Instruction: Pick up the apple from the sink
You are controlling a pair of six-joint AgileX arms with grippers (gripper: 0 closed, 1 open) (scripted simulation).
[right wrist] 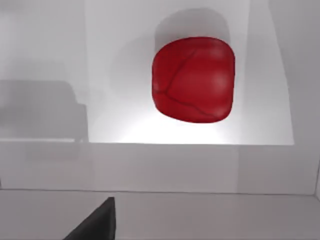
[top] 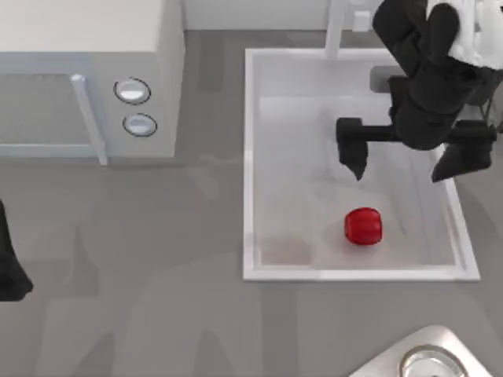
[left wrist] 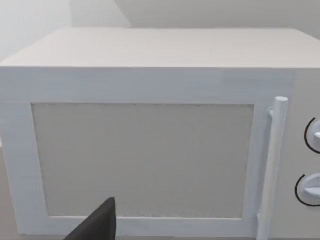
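Right gripper hangs over the sink in the top view's upper right, its two fingers spread wide with nothing between them. Below it, toward the frame's lower middle right, the apple lies on the basin floor, apart from both fingers. At the left edge sits the parked left arm, with a microwave in the upper left.

Left wrist view: the microwave door faces the camera.

Right wrist view: the apple sits upper centre on the white sink floor.
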